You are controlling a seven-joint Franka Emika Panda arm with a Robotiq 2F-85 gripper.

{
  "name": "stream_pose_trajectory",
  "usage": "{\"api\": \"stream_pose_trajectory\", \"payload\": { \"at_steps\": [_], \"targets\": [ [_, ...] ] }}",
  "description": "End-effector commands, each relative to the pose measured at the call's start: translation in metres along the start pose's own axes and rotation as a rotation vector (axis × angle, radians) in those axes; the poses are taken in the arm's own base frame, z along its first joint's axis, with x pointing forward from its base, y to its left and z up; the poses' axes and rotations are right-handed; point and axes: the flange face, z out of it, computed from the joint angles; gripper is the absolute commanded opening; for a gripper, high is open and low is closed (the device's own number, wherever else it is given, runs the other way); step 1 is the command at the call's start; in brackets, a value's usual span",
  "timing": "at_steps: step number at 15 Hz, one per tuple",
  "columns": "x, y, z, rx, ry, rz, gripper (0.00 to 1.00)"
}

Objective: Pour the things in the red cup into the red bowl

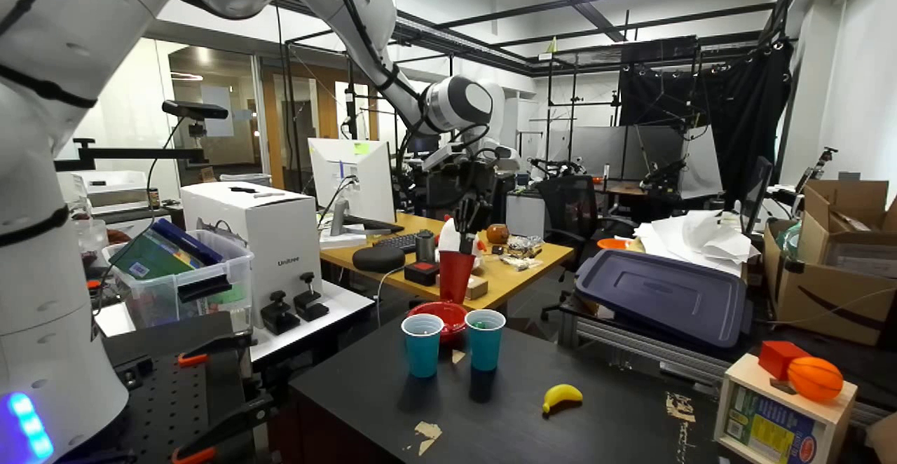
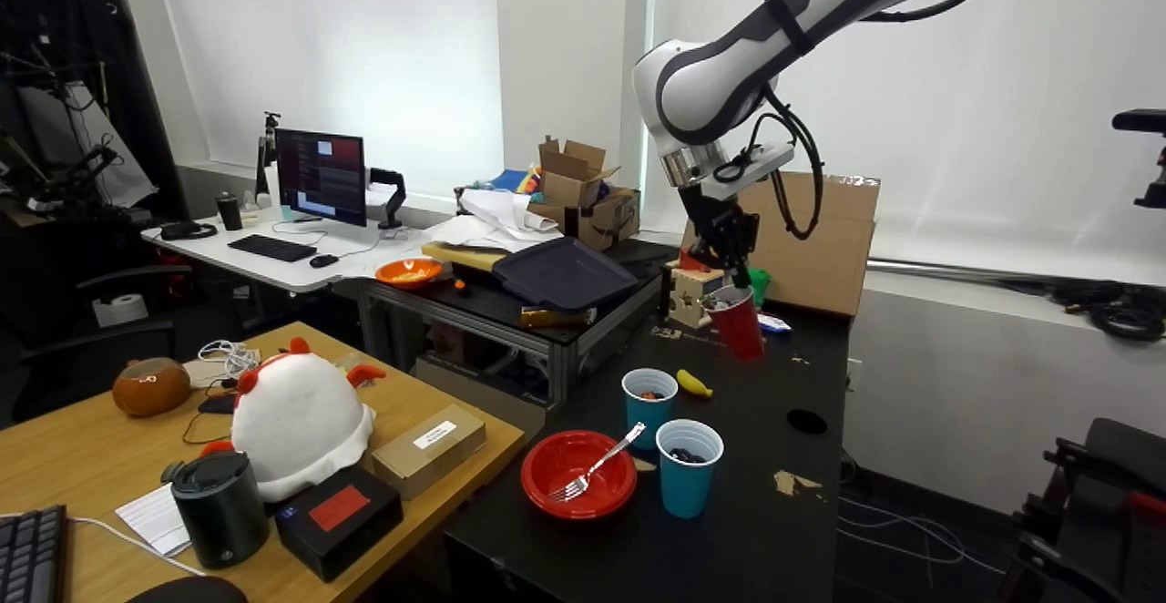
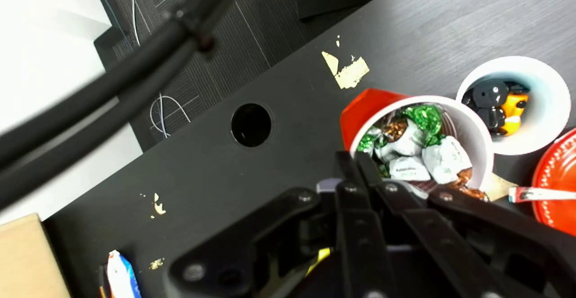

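Note:
My gripper [image 3: 353, 156] is shut on the wall of the red cup [image 2: 736, 330], one finger outside and one inside its pale rim. Held in the air over the black table, the cup leans a little; wrapped candies [image 3: 409, 168] in white, green and copper fill it in the wrist view. In an exterior view the cup [image 1: 457, 275] overlaps the far side of the red bowl [image 1: 448, 312]. That wide red bowl [image 2: 567, 454] stands on the table with a fork [image 2: 597, 471] resting in it. Only part of the bowl [image 3: 560, 212] shows in the wrist view, at the right edge.
Two blue cups, a nearer one [image 2: 685, 486] and a farther one [image 2: 639, 434], stand beside the bowl with small things inside. A yellow toy banana [image 1: 562, 396] lies on the table. A wooden box [image 1: 781, 408] carrying a red block and an orange ball is near the table's edge.

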Motion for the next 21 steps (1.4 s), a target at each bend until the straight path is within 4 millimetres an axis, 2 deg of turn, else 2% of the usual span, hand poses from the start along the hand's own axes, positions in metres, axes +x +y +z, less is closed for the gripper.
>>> {"api": "stream_pose_trajectory", "payload": {
  "at_steps": [1, 6, 10, 16, 21],
  "targets": [
    [-0.001, 0.033, 0.01, 0.073, 0.062, 0.063, 0.01],
    [0.012, 0.079, 0.061, 0.174, 0.129, 0.169, 0.01],
    [0.022, 0.097, 0.099, 0.267, 0.165, 0.242, 0.01],
    [0.042, 0.104, 0.138, 0.359, 0.198, 0.282, 0.01],
    [0.057, 0.094, 0.171, 0.409, 0.174, 0.27, 0.01]
  ]
}}
